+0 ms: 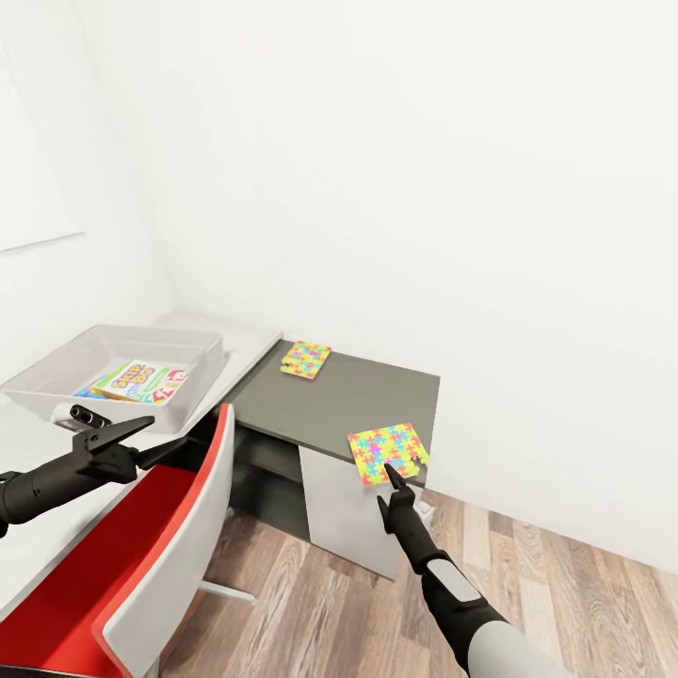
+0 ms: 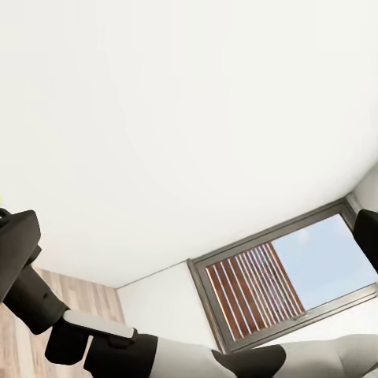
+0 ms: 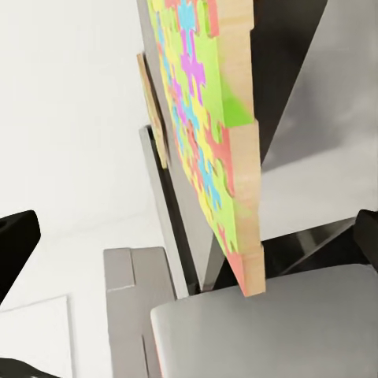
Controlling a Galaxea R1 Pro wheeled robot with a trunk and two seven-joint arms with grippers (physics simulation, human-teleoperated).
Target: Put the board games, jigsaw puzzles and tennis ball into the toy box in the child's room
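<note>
The pale grey toy box (image 1: 202, 363) sits on the light desk part of the table (image 1: 28, 443), with the Skip-Bo board game (image 1: 132, 379) and other printed covers lying inside. Two jigsaw puzzles rest on the dark cabinet top (image 1: 367, 395): one (image 1: 306, 359) at the back, one (image 1: 388, 451) overhanging the front corner. My right gripper (image 1: 395, 476) is open just below and in front of that near puzzle (image 3: 201, 126), whose wooden edge stands between the fingers (image 3: 17, 244). My left gripper (image 1: 168, 433) hangs open beside the toy box, holding nothing. The tennis ball and bed are out of view.
A red chair with a white shell (image 1: 160, 537) stands against the desk under my left arm. Wood-plank floor (image 1: 320, 603) lies in front of the cabinet's light grey door (image 1: 344, 513). White walls close the corner behind; a window with blinds (image 2: 260, 287) appears in the left wrist view.
</note>
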